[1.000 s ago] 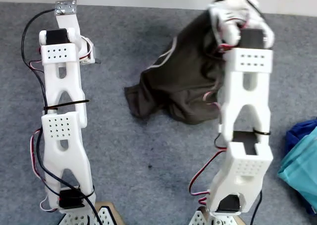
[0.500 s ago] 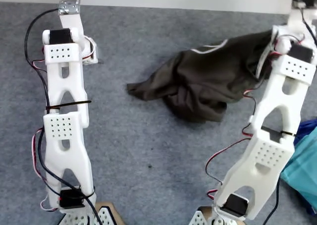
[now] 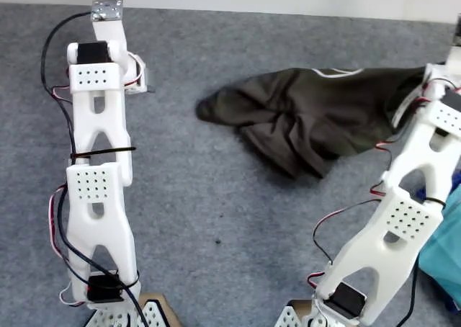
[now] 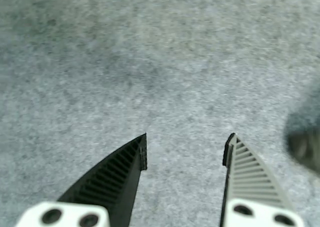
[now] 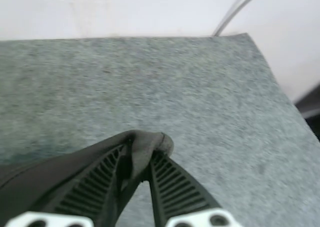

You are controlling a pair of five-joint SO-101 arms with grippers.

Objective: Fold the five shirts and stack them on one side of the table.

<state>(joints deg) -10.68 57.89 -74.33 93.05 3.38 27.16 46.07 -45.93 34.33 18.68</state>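
At 4 o'clock on the grey table (image 3: 216, 226), a teal garment (image 3: 443, 251) lies at the edge beside the right arm. Farther out, toward 1 o'clock, the dark brown shirt (image 3: 302, 122) lies drawn out sideways, one end pinched tight in the right gripper (image 5: 145, 159). At 11 o'clock, the left gripper (image 4: 186, 143) hangs over the table with its fingers wide apart.
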